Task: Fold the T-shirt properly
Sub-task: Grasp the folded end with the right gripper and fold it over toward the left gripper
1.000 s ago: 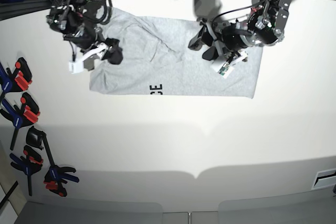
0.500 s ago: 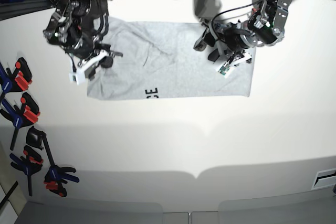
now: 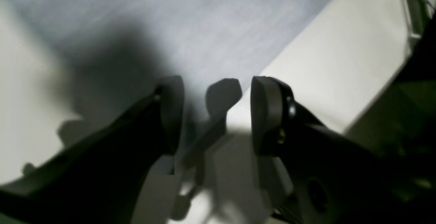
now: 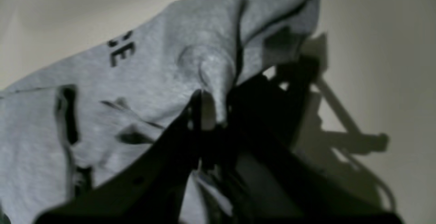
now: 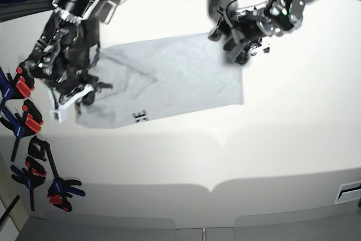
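Base overhead, wrist views close, sharing T-shirt

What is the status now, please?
Right gripper shut on light heather-grey cotton T-shirt. Left gripper open, empty, over shirt edge. Clamps off to the side.

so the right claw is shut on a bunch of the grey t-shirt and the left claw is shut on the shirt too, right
Not quite. The right claw is shut on a bunch of the T-shirt, but the left claw is open, its jaws standing apart with nothing between them, above the shirt's edge. The left wrist view shows this.
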Tool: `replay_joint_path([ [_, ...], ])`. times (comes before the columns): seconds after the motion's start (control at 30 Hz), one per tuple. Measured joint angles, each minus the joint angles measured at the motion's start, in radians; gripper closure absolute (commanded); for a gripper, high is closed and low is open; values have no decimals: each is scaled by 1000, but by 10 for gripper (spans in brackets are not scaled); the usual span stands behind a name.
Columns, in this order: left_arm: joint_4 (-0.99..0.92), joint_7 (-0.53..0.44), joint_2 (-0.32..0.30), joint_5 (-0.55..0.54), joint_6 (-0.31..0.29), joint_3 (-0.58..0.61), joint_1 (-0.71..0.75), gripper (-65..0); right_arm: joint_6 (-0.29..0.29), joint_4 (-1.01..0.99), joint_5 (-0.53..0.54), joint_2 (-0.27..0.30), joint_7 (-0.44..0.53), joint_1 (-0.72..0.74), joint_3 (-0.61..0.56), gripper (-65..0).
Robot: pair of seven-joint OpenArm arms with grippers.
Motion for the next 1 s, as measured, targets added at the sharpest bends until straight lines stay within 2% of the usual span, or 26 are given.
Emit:
replay_joint_path([
  [0.17,0,-7,0,-13,0,0,19,-295,26,0,182,-5,-94,-1,-2,0],
  [0.3,0,-8,1,-13,0,0,16,-295,47,12,245,-23,-135,-1,-2,0],
  [0.47,0,-15,1,12,0,0,14,-295,59,118,368,-75,-243,-6,-3,0],
  [0.6,-1,-65,0,167,2,-1,12,-295,63,225,383,-96,-229,-20,-3,0],
  [0.67,-1,-63,1,199,36,-1,13,-295,63,255,380,-119,-230,-39,-2,0],
  [0.7,-1,-64,1,196,56,-1,14,-295,63,261,376,-135,-229,-50,-5,0],
  [0.83,-2,-111,1,195,54,-1,14,-294,63,261,371,-195,-235,-61,-40,0],
  [1.0,-3,-112,1,196,54,-1,14,-294,63,263,392,-272,-233,-60,-142,0],
])
